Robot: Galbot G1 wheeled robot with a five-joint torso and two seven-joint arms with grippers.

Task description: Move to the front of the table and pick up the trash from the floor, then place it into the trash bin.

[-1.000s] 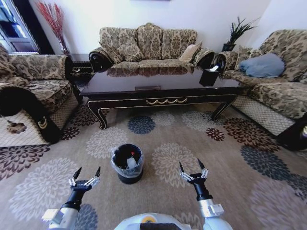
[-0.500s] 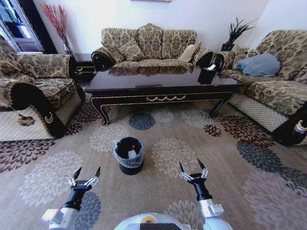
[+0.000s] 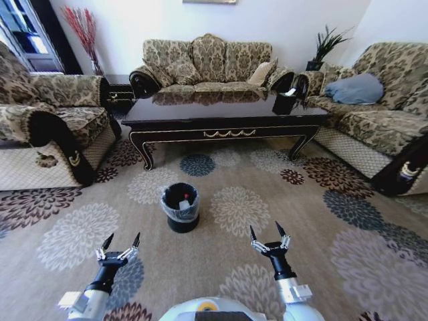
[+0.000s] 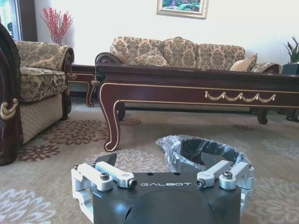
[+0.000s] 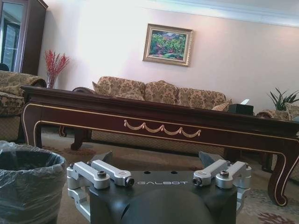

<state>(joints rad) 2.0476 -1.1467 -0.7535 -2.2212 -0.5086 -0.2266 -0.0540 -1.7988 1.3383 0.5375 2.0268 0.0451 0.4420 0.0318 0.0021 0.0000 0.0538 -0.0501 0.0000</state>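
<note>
Farther off now: table (image 3: 224, 114), trash bin (image 3: 180, 207).

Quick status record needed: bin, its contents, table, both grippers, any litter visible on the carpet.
bin: small round black bin with plastic liner, on the flower-patterned beige carpet, in front of the table
bin contents: white and red items inside
table: long glossy dark-brown coffee table, beyond the bin
left gripper: open, empty, held low
right gripper: open, empty, held low
loose litter: none visible
</note>
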